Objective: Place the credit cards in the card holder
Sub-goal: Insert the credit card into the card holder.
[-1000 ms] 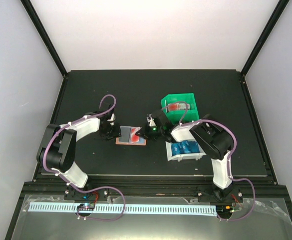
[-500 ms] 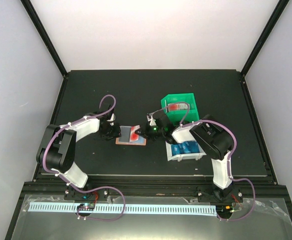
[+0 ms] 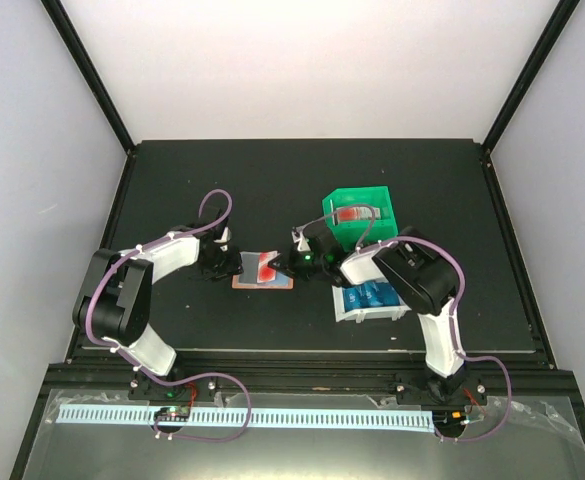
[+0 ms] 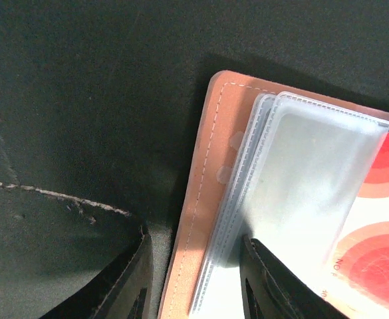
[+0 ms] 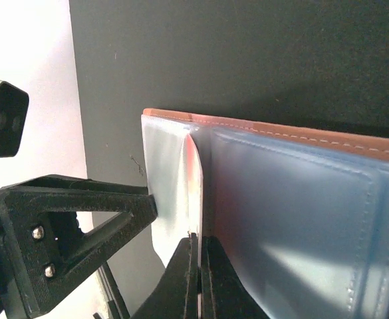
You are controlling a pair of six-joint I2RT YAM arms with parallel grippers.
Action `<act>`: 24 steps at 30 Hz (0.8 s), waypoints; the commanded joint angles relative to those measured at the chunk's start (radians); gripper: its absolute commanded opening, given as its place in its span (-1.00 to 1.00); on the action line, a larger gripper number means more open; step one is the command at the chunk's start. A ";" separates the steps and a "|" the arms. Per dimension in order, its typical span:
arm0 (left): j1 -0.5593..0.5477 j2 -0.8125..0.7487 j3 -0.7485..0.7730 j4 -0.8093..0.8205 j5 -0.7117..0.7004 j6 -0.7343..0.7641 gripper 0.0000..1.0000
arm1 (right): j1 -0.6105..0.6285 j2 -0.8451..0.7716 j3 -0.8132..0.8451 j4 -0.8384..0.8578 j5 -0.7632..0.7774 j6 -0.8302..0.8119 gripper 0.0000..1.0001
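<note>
Near the middle of the counter (image 3: 172, 180), the card holder (image 3: 262, 283) lies open and flat between the two arms, its long axis running left to right in the top view. The left fingers (image 4: 124, 286) stand apart over its left end. One is down on the counter just outside the stitched salmon edge, the other on the clear sleeves (image 4: 300, 179), so that edge lies between them. Whether they press down cannot be told.

The right fingers (image 5: 181, 279) are together, clamped on a red-and-white credit card (image 5: 195, 179). The right wrist camera sees it edge-on, as a thin line. It points away from the fingertips into the gap between two sleeves, toward the holder's far salmon edge.

Just right of the holder, shiny blue packets lie in a white bin (image 3: 344, 312). A green bin (image 3: 362, 200) stands behind it.
</note>
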 commanded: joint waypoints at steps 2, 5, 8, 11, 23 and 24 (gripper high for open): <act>0.001 0.034 -0.015 -0.029 -0.026 -0.007 -0.25 | 0.006 0.040 0.029 -0.019 0.009 -0.015 -0.98; 0.001 0.036 -0.013 -0.028 -0.017 -0.005 -0.25 | 0.011 0.045 0.040 -0.046 0.027 -0.023 -0.98; 0.000 0.036 -0.013 -0.029 -0.015 -0.003 -0.25 | 0.016 0.053 0.051 -0.075 0.049 -0.030 -0.98; -0.001 0.035 -0.013 -0.028 -0.014 -0.001 -0.25 | 0.018 0.058 0.057 -0.086 0.056 -0.032 -0.98; -0.008 0.042 -0.013 -0.018 0.002 -0.005 -0.21 | 0.038 0.092 0.108 -0.227 0.065 -0.012 -0.90; -0.008 0.041 -0.015 -0.020 0.002 -0.004 -0.19 | 0.038 0.103 0.114 -0.236 0.064 -0.007 -0.88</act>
